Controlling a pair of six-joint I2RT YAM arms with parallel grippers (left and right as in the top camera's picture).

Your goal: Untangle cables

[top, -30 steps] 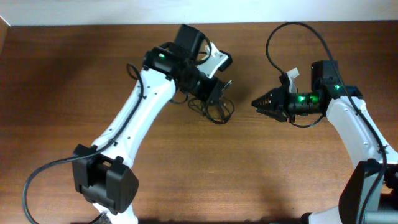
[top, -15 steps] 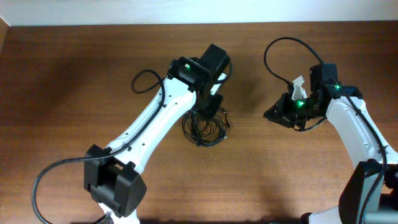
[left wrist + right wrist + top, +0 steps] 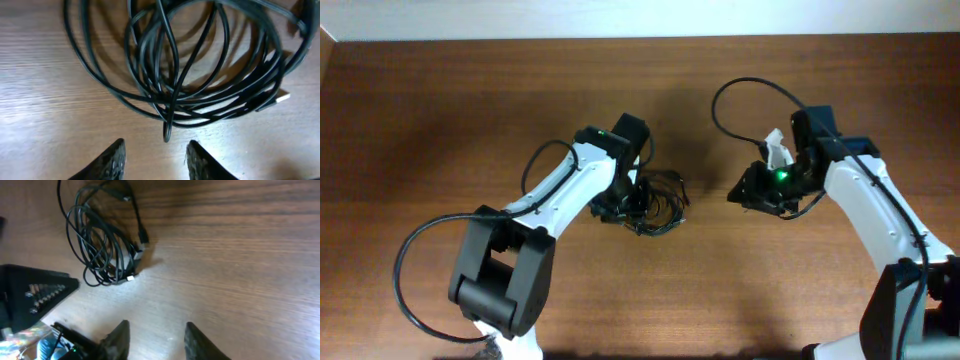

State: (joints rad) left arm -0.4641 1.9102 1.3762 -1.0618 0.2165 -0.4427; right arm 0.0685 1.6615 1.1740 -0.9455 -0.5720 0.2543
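On the table, one tangled bundle of cables is seen, strands uncountable. Two tools, left gripper and right gripper, are spread, clamping nothing.

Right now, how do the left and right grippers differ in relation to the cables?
The left gripper sits at the cables' edge, a loop end just ahead of its fingers; the right gripper stands off, bare table between. Left wrist view is filled by cables; right's shows them whole. Both: fingers apart, holding nothing.
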